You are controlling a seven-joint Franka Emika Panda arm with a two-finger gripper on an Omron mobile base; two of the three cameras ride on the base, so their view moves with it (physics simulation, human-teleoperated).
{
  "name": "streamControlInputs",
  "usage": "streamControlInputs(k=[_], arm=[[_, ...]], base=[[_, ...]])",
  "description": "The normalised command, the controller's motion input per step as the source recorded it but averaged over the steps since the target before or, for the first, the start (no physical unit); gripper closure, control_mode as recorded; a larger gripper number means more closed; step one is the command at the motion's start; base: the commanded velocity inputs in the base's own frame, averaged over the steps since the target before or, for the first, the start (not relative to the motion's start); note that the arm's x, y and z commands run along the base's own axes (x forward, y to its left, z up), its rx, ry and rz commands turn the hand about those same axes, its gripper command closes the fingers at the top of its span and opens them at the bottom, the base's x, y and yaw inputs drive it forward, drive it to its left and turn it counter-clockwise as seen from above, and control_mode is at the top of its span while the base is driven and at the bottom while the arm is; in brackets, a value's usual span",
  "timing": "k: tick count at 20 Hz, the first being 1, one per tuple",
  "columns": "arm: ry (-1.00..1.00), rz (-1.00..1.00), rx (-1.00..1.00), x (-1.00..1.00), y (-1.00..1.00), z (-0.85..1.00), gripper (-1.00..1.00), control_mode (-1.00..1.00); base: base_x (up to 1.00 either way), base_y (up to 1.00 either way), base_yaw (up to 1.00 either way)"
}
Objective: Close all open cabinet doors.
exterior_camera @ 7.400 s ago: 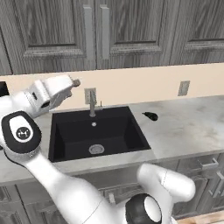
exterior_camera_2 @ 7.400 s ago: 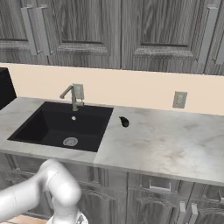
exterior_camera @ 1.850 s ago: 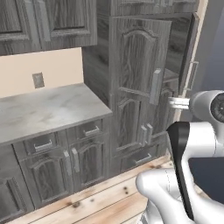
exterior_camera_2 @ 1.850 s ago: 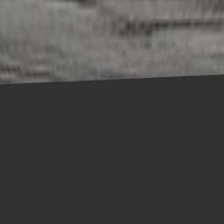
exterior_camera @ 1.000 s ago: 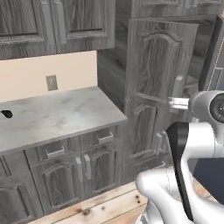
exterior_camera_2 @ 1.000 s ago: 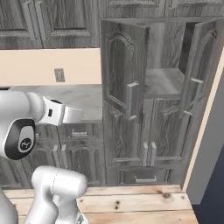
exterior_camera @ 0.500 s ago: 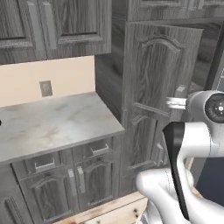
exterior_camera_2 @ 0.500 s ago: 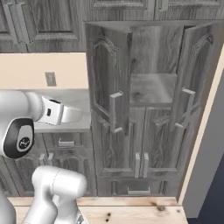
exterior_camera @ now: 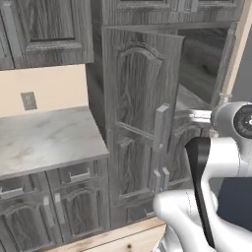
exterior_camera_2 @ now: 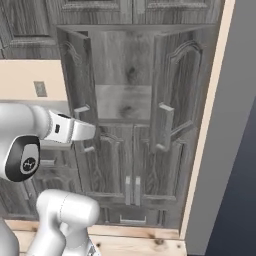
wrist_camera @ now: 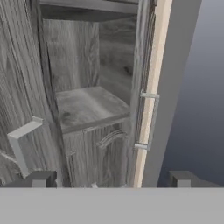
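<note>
The tall cabinet has both upper cabinet doors swung open. The left door (exterior_camera_2: 79, 75) has an arched panel and a bar handle (exterior_camera: 160, 127). The right door (exterior_camera_2: 177, 90) stands out towards me with its handle (exterior_camera_2: 165, 128). Between them I see the bare shelf (exterior_camera_2: 122, 102). In the hand view the left door (wrist_camera: 19, 87) fills the left side. The right door (wrist_camera: 141, 78) shows edge-on, with its handle (wrist_camera: 151, 120). My gripper (wrist_camera: 111, 180) is open with nothing between its fingers. It faces the shelf opening, short of both doors. The lower doors (exterior_camera_2: 117, 160) are shut.
A marble counter (exterior_camera: 44, 138) with drawers (exterior_camera: 74, 173) below runs left of the tall cabinet. A wall outlet (exterior_camera: 28, 101) sits above it. A light wood side panel (exterior_camera_2: 207, 125) bounds the cabinet on the right. Shut wall cabinets (exterior_camera: 49, 29) hang above the counter.
The base has moved, so the whole scene shifted: the tall cabinet is now nearer and more central. Both upper doors stay open, and the arm keeps its pose.
</note>
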Motion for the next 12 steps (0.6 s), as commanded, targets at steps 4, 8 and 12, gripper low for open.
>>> streamControlInputs(k=[4, 8, 12], arm=[[0.00, 0.00, 0.00, 0.00, 0.00, 0.00, -1.00, 1.00], [0.00, 0.00, 0.00, 0.00, 0.00, 0.00, -1.00, 1.00], [0.00, 0.00, 0.00, 0.00, 0.00, 0.00, -1.00, 1.00]], base=[[0.00, -0.68, 0.21], [0.06, -0.58, 0.27], [0.37, -0.38, 0.27]])
